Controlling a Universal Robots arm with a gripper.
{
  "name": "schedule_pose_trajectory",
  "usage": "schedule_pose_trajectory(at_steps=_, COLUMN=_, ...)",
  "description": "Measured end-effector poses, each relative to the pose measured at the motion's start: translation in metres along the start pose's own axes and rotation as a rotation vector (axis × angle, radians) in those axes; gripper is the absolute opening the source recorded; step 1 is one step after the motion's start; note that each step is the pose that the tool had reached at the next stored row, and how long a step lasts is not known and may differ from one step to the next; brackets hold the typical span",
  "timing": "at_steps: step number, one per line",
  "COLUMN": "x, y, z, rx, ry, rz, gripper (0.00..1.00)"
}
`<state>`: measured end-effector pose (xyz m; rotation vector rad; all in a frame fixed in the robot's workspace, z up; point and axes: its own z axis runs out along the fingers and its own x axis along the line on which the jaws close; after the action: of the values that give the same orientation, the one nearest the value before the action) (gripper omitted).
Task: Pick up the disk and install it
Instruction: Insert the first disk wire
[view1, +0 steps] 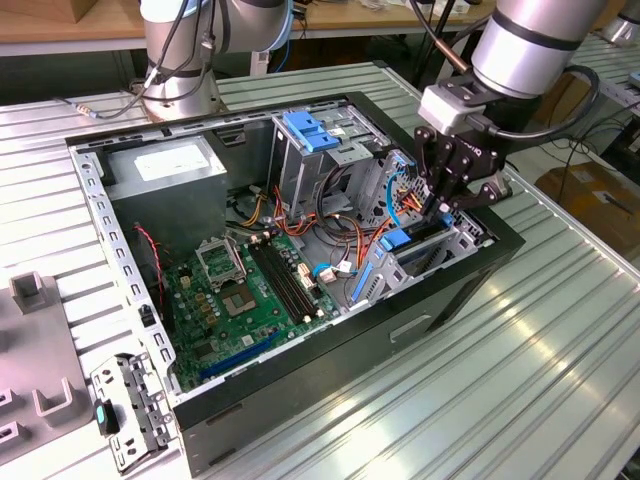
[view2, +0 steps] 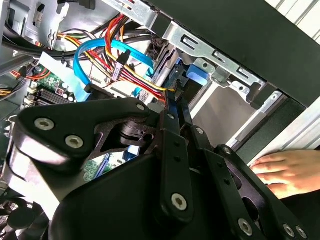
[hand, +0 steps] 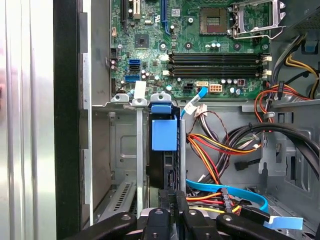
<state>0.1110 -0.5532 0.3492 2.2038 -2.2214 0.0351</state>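
The disk (hand: 167, 170) stands on edge in a metal bay slot at the front of the open computer case (view1: 480, 270), with its blue plastic tab (hand: 164, 134) showing. In the exterior view its blue rail (view1: 400, 240) sits low in the bay on that view's right. My gripper (view1: 440, 205) hangs right over that bay. Its two black fingers (view2: 174, 107) are nearly closed with a small gap, and their tips meet the disk's near edge. In the first wrist view the gripper (hand: 176, 197) lines up with the disk's narrow edge.
Orange, yellow and blue cables (hand: 220, 190) crowd the space beside the bay. The green motherboard (view1: 240, 290), a grey power supply (view1: 165, 170) and a blue-handled drive cage (view1: 310, 135) fill the case. A person's hand (view2: 285, 170) rests outside the case wall. A loose metal bracket (view1: 130, 405) lies on the table.
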Motion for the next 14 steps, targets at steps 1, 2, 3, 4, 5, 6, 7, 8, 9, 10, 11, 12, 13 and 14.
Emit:
schedule_pose_trajectory(at_steps=1, x=0.0001, y=0.0, z=0.0002, rx=0.0, ry=0.0002, rz=0.0, gripper=0.16)
schedule_pose_trajectory(at_steps=2, x=0.0001, y=0.0, z=0.0004, rx=0.0, ry=0.0002, rz=0.0, gripper=0.16)
schedule_pose_trajectory(at_steps=3, x=0.0002, y=0.0, z=0.001, rx=0.0, ry=0.0003, rz=0.0, gripper=0.16)
schedule_pose_trajectory(at_steps=4, x=0.0002, y=0.0, z=0.0015, rx=0.0, ry=0.0003, rz=0.0, gripper=0.16)
schedule_pose_trajectory(at_steps=5, x=0.0002, y=0.0, z=0.002, rx=0.0, ry=0.0002, rz=0.0, gripper=0.16)
schedule_pose_trajectory(at_steps=6, x=0.0001, y=-0.0002, z=0.0028, rx=-0.0001, ry=0.0002, rz=0.0, gripper=0.16)
schedule_pose_trajectory(at_steps=7, x=0.0001, y=-0.0003, z=0.0032, rx=0.0, ry=-0.0003, rz=0.0, gripper=0.16)
schedule_pose_trajectory(at_steps=8, x=0.0001, y=-0.0003, z=0.0032, rx=0.0, ry=-0.0004, rz=0.0, gripper=0.16)
schedule_pose_trajectory(at_steps=9, x=0.0001, y=-0.0004, z=0.0027, rx=0.0, ry=-0.0009, rz=0.0, gripper=0.16)
schedule_pose_trajectory(at_steps=10, x=0.0001, y=-0.0007, z=0.0017, rx=0.0001, ry=-0.0013, rz=0.0, gripper=0.16)
schedule_pose_trajectory(at_steps=11, x=0.0001, y=-0.0012, z=0.0006, rx=0.0, ry=-0.0011, rz=0.0, gripper=0.16)
schedule_pose_trajectory(at_steps=12, x=0.0002, y=-0.0018, z=-0.0005, rx=0.0, ry=-0.0005, rz=0.0, gripper=0.16)
schedule_pose_trajectory(at_steps=13, x=0.0002, y=-0.0023, z=-0.0005, rx=0.0, ry=-0.0008, rz=0.0, gripper=0.16)
schedule_pose_trajectory(at_steps=14, x=0.0002, y=-0.0044, z=-0.0006, rx=0.0, ry=-0.0006, rz=0.0, gripper=0.16)
